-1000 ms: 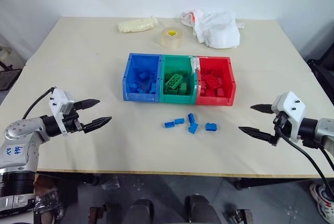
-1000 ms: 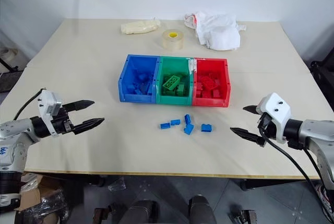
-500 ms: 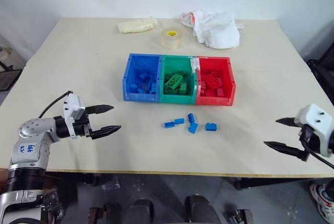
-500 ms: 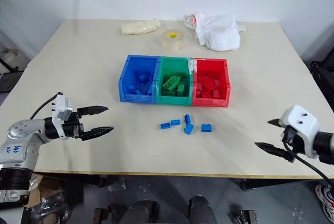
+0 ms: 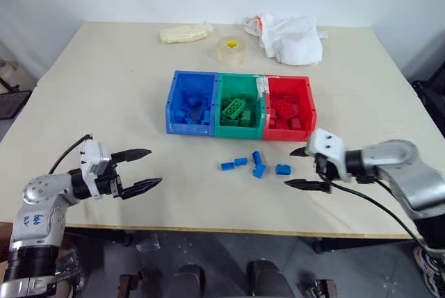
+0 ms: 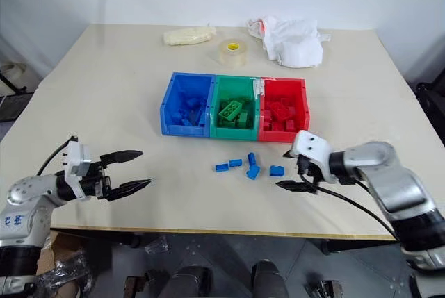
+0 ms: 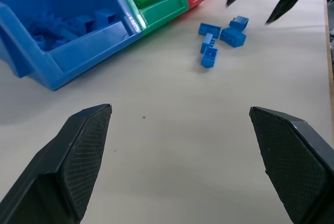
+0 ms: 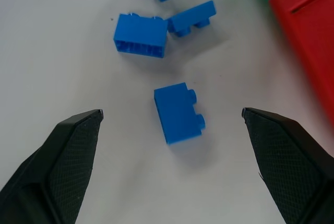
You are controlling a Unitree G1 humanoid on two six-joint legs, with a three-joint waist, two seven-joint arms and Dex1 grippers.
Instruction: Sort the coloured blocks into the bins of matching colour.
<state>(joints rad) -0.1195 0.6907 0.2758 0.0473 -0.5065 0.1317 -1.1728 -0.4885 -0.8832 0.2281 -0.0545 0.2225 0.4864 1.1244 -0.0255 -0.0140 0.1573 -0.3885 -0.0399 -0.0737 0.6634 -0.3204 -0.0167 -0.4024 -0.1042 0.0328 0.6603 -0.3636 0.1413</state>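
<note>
The right gripper [image 5: 301,169] is held wide open just right of the nearest blue block [image 5: 281,169], apparently lined up for a grasp. Five blue blocks [image 5: 257,166] lie near the bins [image 5: 240,130], unsorted. The left gripper [image 5: 144,169], also spread wide and empty, is kept well apart at the left.

bins [image 5: 240,105]: glossy plastic | blocks [image 8: 178,113]: smooth plastic | table [image 5: 104,89]: matt | fingers [image 8: 68,156]: textured black
</note>
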